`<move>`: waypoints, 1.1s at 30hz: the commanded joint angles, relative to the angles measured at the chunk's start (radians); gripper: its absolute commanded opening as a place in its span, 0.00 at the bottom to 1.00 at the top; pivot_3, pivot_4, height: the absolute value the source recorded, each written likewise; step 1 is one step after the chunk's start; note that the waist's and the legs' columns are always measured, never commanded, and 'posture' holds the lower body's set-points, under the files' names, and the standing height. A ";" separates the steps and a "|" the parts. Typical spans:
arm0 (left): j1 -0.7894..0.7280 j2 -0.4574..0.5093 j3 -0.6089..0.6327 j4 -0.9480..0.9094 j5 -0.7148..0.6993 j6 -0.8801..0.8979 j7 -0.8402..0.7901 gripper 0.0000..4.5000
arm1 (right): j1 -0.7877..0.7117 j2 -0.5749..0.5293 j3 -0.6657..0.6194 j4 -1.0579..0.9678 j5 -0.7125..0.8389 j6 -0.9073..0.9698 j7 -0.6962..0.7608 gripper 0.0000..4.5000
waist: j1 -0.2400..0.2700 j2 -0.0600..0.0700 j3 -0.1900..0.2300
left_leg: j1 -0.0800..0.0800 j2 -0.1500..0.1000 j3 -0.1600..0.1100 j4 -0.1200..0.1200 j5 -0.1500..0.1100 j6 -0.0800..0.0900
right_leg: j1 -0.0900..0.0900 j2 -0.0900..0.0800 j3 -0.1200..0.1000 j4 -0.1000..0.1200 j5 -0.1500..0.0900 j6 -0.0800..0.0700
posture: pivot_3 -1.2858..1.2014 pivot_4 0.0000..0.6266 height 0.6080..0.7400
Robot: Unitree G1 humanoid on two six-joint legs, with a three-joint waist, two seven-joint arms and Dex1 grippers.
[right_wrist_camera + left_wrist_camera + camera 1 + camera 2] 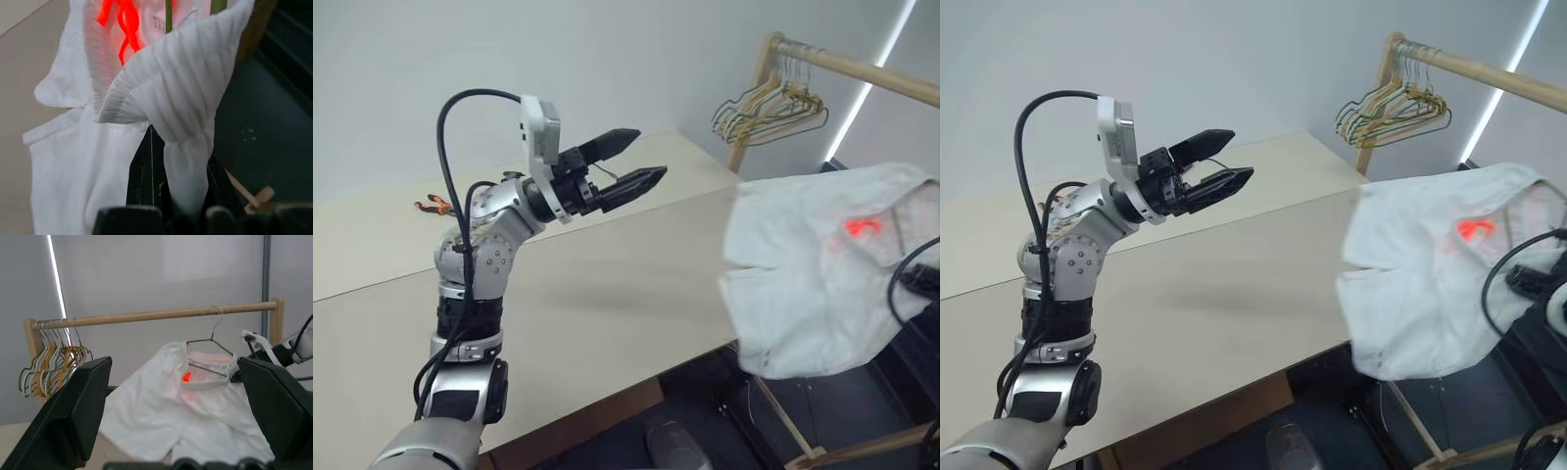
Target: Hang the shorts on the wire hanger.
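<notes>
The white shorts (818,279) hang in the air past the table's right end, crumpled, with a red mark (862,227) near the waistband. In the left wrist view they drape from the wire hanger (211,340), whose hook reaches up to the wooden rod (146,316). My right gripper (183,198) is shut on a fold of the ribbed waistband (181,88); a thin wire of the hanger (168,14) runs just above it. From the head views this gripper shows at the cloth's right edge. My left gripper (634,164) is raised above the table, open and empty, pointing right toward the shorts.
A beige table (607,294) stretches below the left arm. A wooden clothes rack (862,70) stands at the right, with a bunch of spare wire hangers (769,106) at its far end. An orange-handled tool (433,205) lies at the table's far left.
</notes>
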 commanded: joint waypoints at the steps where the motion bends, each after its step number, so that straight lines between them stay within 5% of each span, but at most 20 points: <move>1: 0.010 0.004 0.010 -0.034 -0.011 -0.024 0.008 0.99 | -0.141 -0.077 0.009 0.161 0.023 0.008 -0.109 0.00 | -0.014 0.001 0.000 | 0.000 0.000 0.001 0.000 0.000 0.000 | 0.000 0.000 0.001 -0.001 0.000 0.000 | 0.37 0.00 1.00; 11: 0.069 0.017 0.007 -0.112 -0.025 -0.025 0.024 0.99 | -0.467 -0.178 0.096 0.591 -0.092 -0.003 -0.203 0.00 | -0.022 0.002 0.000 | 0.000 0.000 0.002 -0.001 -0.001 0.001 | 0.001 0.000 0.002 -0.007 0.002 0.003 | 0.38 0.00 1.00; 18: 0.091 0.032 0.008 -0.155 -0.031 -0.016 0.045 0.99 | -0.519 -0.170 0.127 0.723 -0.176 -0.089 -0.221 0.00 | -0.003 0.002 0.000 | -0.001 0.000 0.003 -0.002 -0.001 0.002 | 0.001 0.000 0.003 -0.008 0.002 0.003 | 0.39 0.00 1.00; 22: 0.105 0.039 0.004 -0.183 -0.035 -0.004 0.063 1.00 | -0.445 -0.107 0.162 0.604 -0.178 -0.088 -0.199 0.24 | 0.006 0.001 0.000 | 0.000 0.000 0.003 -0.002 -0.001 0.002 | 0.001 0.000 0.003 -0.008 0.002 0.003 | 0.40 0.00 1.00; 31: 0.182 0.089 0.005 -0.249 -0.076 0.081 0.089 1.00 | -0.426 0.031 0.113 0.292 -0.283 -0.138 -0.323 0.96 | 0.035 0.007 0.000 | 0.000 0.000 0.003 -0.003 -0.001 0.002 | 0.000 0.001 0.004 -0.007 0.002 0.005 | 0.40 0.00 1.00; 33: 0.193 0.092 0.009 -0.253 -0.073 0.081 0.102 1.00 | -0.418 0.076 0.093 0.225 -0.324 -0.228 -0.382 0.99 | 0.042 0.007 0.000 | 0.000 0.000 0.003 -0.002 -0.001 0.002 | 0.000 0.000 0.004 -0.007 0.002 0.005 | 0.40 0.00 1.00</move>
